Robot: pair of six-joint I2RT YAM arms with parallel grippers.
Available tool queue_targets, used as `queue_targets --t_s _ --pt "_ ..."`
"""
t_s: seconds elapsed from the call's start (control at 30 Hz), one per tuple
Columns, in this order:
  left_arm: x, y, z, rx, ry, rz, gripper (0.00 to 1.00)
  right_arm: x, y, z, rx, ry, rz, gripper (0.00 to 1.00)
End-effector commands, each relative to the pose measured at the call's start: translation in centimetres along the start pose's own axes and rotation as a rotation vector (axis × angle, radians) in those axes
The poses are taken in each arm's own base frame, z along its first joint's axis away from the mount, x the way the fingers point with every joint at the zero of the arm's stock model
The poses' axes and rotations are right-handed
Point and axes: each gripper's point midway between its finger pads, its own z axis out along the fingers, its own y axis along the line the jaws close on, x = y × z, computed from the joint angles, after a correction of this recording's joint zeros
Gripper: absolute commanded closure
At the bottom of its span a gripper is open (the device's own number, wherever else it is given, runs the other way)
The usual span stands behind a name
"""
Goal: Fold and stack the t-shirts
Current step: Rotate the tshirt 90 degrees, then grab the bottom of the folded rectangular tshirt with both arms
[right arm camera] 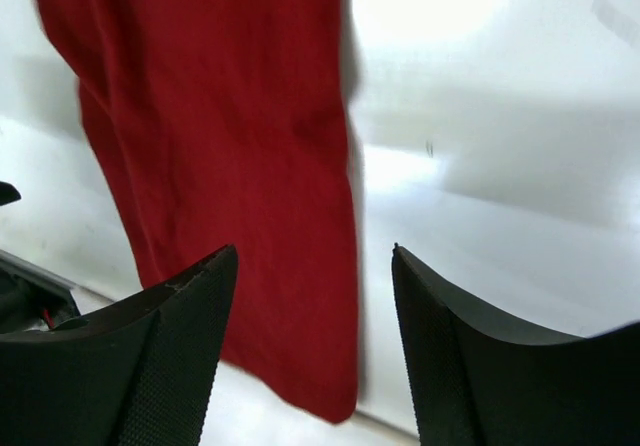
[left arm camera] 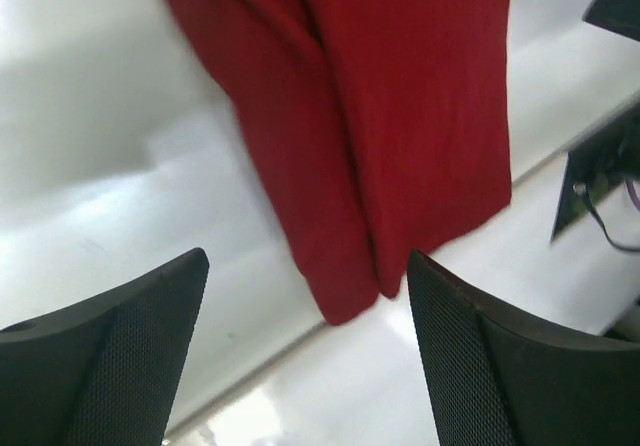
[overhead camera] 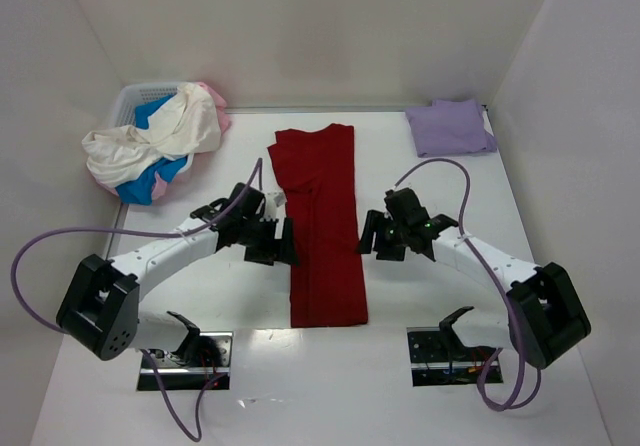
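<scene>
Flanking the dark red t-shirt point(overhead camera: 322, 231), a long strip on the table point(overhead camera: 330, 391), with left gripper point(overhead camera: 284, 243) and right gripper point(overhead camera: 369, 238) wide open, empty; best pinching both near hem corners evenly, folding squarely toward collar

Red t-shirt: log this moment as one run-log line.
dark red t-shirt: folded lengthwise, flat | left gripper: open, empty, left of it | right gripper: open, empty, right of it | lavender t-shirt: folded, far right

No text, label, brand, number or sign is showing readably anywhere in these three camera views
</scene>
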Motion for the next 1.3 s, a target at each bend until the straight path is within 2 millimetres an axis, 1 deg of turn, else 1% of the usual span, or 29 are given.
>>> queue_targets --t_s 0.0,0.03,0.07,0.1,0.13,0.17,0.2,0.23,0.27,0.3,0.33,0.37,0.4,0.47,0.5,0.53,0.6,0.67,0.7,0.73,0.8,0.83,0.9,0.93,1.0,1.07,1.13,1.2,1.27 --pt "3.8 -3.4 0.9 0.095 0.145 -0.003 0.12 3.1 1.5 -0.7 -0.039 0.080 0.019 0.32" --pt "4.5 -3.7 1.4 0.087 0.176 -0.028 0.13 4.0 2.2 -0.7 -0.050 0.099 0.004 0.32" --pt "5.4 -4.6 1.6 0.093 0.194 0.000 0.13 5.0 3.0 -0.8 -0.062 0.121 -0.005 0.32" --pt "6.2 -5.0 2.0 0.090 0.220 -0.003 0.13 5.8 3.0 -0.6 -0.051 0.146 -0.006 0.32" --pt "7.0 -5.8 2.4 0.090 0.237 0.000 0.13 6.7 2.8 -0.4 -0.040 0.169 0.003 0.32" --pt "7.6 -5.7 2.6 0.070 0.245 -0.019 0.13 7.9 2.8 -0.2 -0.031 0.200 -0.001 0.32" --pt "8.4 -6.2 2.7 0.067 0.260 -0.003 0.13 8.5 2.9 -0.3 -0.026 0.214 -0.002 0.32" --pt "8.6 -6.3 2.8 0.059 0.260 -0.007 0.13 9.4 2.8 -0.3 -0.024 0.233 -0.021 0.32" --pt "8.9 -6.3 2.8 0.046 0.254 -0.013 0.13 9.6 2.8 -0.5 -0.023 0.227 -0.006 0.33" --pt "9.2 -5.8 2.9 0.027 0.255 -0.030 0.13 9.6 2.8 -0.5 -0.023 0.227 -0.006 0.33" --pt "9.4 -6.0 2.6 0.029 0.244 -0.025 0.13 10.2 2.7 -0.9 -0.027 0.234 -0.005 0.33" --pt "9.7 -5.5 2.5 0.011 0.229 -0.053 0.13 10.7 2.4 -1.2 -0.017 0.235 -0.005 0.33" --pt "10.3 -5.4 2.3 0.007 0.236 -0.074 0.13 11.5 1.8 -1.4 0.004 0.256 0.001 0.33" --pt "10.6 -5.2 2.2 0.010 0.231 -0.092 0.13 11.9 1.2 -1.6 0.013 0.262 0.012 0.33" --pt "11.1 -4.9 2.3 -0.004 0.237 -0.096 0.15 12.8 0.7 -2.0 0.013 0.281 0.014 0.35" --pt "11.5 -4.9 2.3 -0.009 0.237 -0.099 0.15 13.0 0.6 -2.1 0.011 0.278 0.029 0.35" --pt "11.4 -4.8 2.4 -0.030 0.221 -0.115 0.17 14.0 0.0 -2.7 0.012 0.294 0.018 0.35" --pt "11.5 -4.5 2.7 -0.045 0.209 -0.115 0.18 14.1 -0.1 -3.0 0.004 0.288 0.028 0.35" --pt "11.7 -4.6 2.7 -0.045 0.214 -0.122 0.19 14.2 -0.2 -3.2 0.008 0.290 0.028 0.35" --pt "12.2 -4.2 3.0 -0.067 0.222 -0.128 0.19 14.3 -0.7 -3.2 0.022 0.287 0.028 0.35" --pt "12.2 -3.8 3.2 -0.085 0.221 -0.129 0.19 14.3 -0.7 -3.2 0.023 0.286 0.037 0.35" --pt "12.1 -3.7 3.3 -0.093 0.212 -0.128 0.19 14.9 -1.5 -3.0 0.043 0.300 0.039 0.35" --pt "12.2 -3.5 3.4 -0.102 0.218 -0.139 0.19 15.3 -1.3 -2.9 0.028 0.304 0.018 0.35" --pt "12.3 -3.4 3.6 -0.109 0.224 -0.142 0.21 15.6 -1.7 -2.7 0.045 0.313 0.030 0.35" --pt "12.6 -3.0 3.8 -0.117 0.230 -0.144 0.21 15.9 -1.5 -2.4 0.032 0.312 0.026 0.36" --pt "12.9 -2.6 4.2 -0.135 0.246 -0.149 0.24 16.1 -1.4 -2.3 0.031 0.318 0.017 0.38" --pt "12.7 -2.7 4.3 -0.137 0.248 -0.150 0.24 16.0 -1.3 -2.1 0.028 0.316 0.017 0.39" --pt "13.0 -2.3 4.6 -0.156 0.263 -0.156 0.28 15.9 -1.0 -1.8 0.021 0.312 0.016 0.43" --pt "12.9 -2.4 4.8 -0.156 0.263 -0.156 0.29 15.6 -0.7 -1.7 0.011 0.307 0.007 0.43"
